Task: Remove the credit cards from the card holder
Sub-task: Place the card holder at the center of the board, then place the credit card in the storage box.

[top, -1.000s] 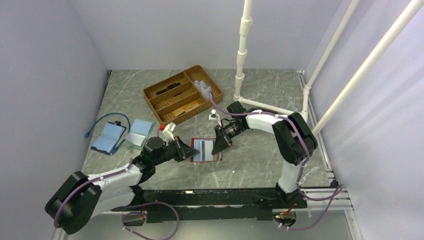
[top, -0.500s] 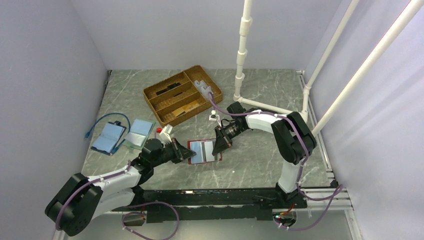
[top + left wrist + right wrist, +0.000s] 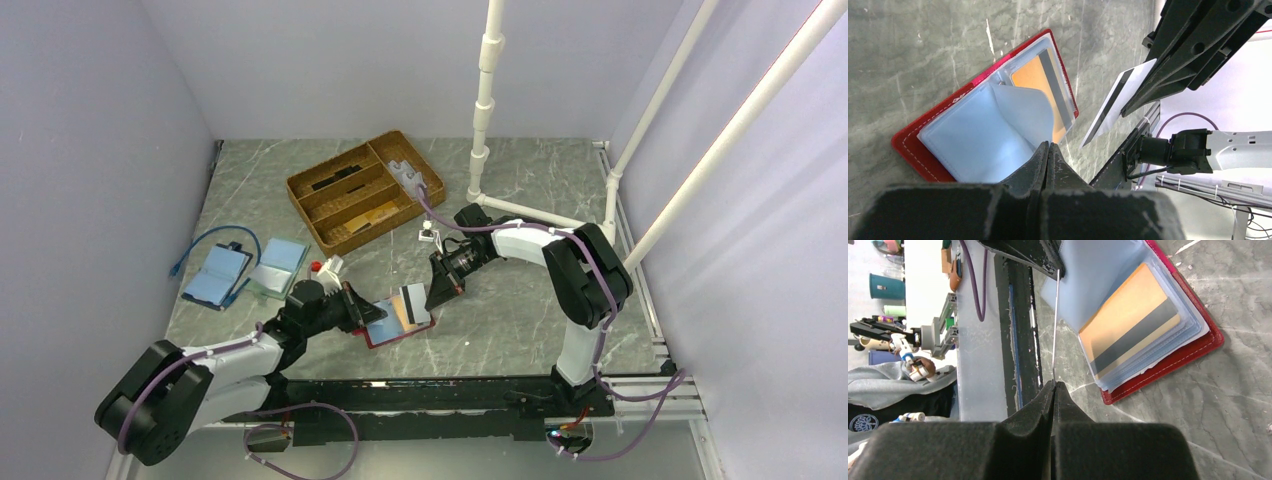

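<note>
In the top view, the card holder [image 3: 392,333] is seen lying open on the counter [image 3: 500,320], between the two arms and near the front edge. The left gripper [image 3: 368,312] is set at the holder's left side, and the right gripper [image 3: 437,293] is held just beyond its right end. A pale card [image 3: 410,303] with a dark stripe is seen above the holder's right half, at the right jaws.

In the left wrist view, the left jaws are clenched on a clear pocket leaf [image 3: 1023,112] of the holder. The leaf is drawn up in a curl from the pale lining while the red cover stays flat on the counter. A gold-tan card [image 3: 1035,85] with a grey stripe is seen lodged in the pocket beyond the leaf. The pale card [image 3: 1115,102] is held clear of the holder, tilted, in the right arm's black jaws at the upper right.

In the right wrist view, the right jaws are pressed together on the near end of the pale card [image 3: 1055,330], which is seen edge-on as a thin upright line. The holder [image 3: 1193,352] lies to the right of that line, apart from the jaws. The gold-tan card [image 3: 1133,322] is seen in its topmost clear pocket.
</note>
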Controlling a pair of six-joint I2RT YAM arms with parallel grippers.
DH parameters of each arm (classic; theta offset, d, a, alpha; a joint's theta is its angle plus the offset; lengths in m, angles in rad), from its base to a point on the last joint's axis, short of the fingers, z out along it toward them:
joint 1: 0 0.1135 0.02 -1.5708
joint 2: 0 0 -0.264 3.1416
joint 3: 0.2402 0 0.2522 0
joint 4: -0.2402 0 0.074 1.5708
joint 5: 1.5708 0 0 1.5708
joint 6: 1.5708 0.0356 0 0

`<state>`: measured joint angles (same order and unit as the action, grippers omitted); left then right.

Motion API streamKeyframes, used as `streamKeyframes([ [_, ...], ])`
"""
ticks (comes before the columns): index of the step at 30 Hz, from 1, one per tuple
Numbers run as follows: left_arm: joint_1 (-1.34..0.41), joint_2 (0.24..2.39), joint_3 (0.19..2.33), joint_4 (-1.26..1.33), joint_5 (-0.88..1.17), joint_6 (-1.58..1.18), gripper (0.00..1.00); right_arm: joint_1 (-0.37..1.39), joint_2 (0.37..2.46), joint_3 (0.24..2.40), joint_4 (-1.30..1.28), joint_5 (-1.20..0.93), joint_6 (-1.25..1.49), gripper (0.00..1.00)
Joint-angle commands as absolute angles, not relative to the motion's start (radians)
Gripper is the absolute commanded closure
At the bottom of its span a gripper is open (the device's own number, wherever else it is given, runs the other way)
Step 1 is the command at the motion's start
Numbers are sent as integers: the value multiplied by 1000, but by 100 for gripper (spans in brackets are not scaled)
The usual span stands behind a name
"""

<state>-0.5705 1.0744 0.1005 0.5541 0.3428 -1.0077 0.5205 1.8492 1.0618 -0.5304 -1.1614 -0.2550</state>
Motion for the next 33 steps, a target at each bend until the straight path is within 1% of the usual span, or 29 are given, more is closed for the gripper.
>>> streamKeyframes([
  [1,-563,1084,94,550,331,-981,100,517,1847,1099,-529,-1183,-281,100],
  [10,-561,1087,112,459,312,-968,100,517,1844,1100,-531,-1186,-284,100],
  [18,-561,996,182,149,259,-982,100,517,1845,1101,-532,-1188,-285,100],
  [21,-561,955,210,36,253,-973,86,517,1845,1100,-532,-1188,-285,100],
  [23,-561,920,234,-38,248,-962,75,517,1845,1101,-534,-1189,-286,100],
  [25,-561,876,255,-105,240,-948,66,516,1845,1101,-534,-1189,-287,100],
  [29,-561,772,298,-208,231,-907,56,517,1844,1104,-539,-1190,-292,100],
  [33,-561,665,298,-183,268,-873,40,516,1842,1107,-547,-1196,-302,100],
])
